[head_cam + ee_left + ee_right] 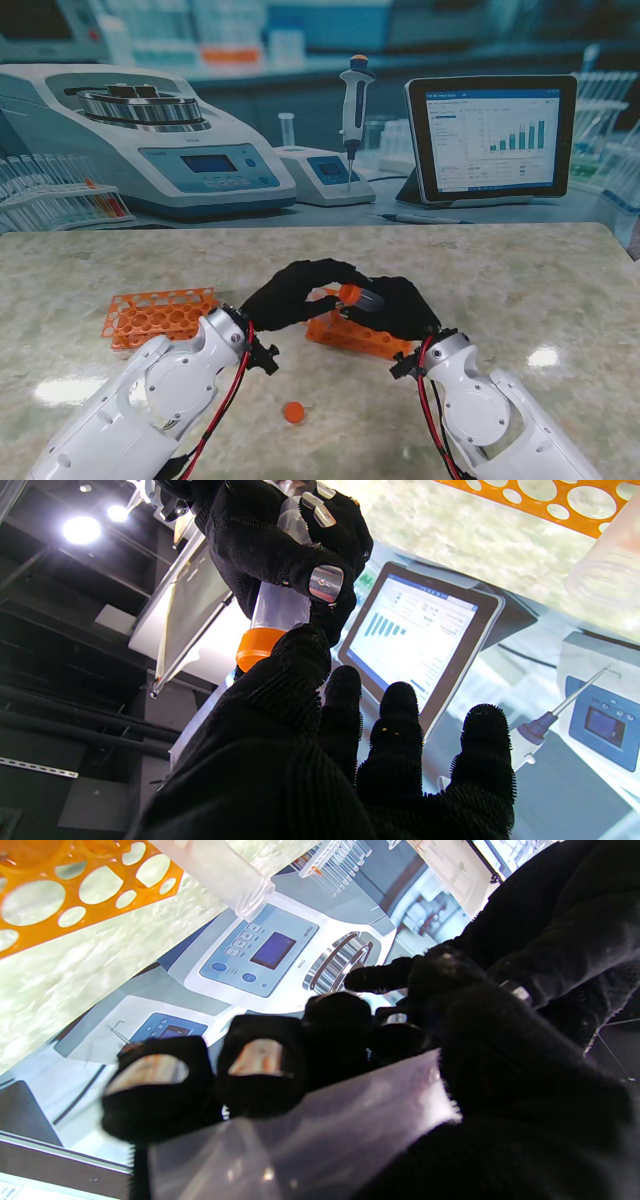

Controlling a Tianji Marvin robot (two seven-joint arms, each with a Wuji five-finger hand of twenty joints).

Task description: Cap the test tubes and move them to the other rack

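Note:
My right hand (402, 308) is shut on a clear test tube (280, 605) raised above the nearer orange rack (365, 338). An orange cap (350, 293) sits on the tube's end, facing my left hand (288, 293). In the left wrist view that hand's thumb (295, 665) touches the cap (255, 647), while its other fingers stay spread and hold nothing. The right wrist view shows the tube body (300, 1140) across my right hand's fingers (250, 1070). Another uncapped tube (215, 875) stands in the rack (75, 895). A second orange rack (160, 315) lies to the left.
A loose orange cap (293, 411) lies on the marble table (520, 280), near me and between my forearms. A lab backdrop showing a centrifuge (150, 140), a pipette (355, 100) and a tablet (490, 135) stands along the far edge.

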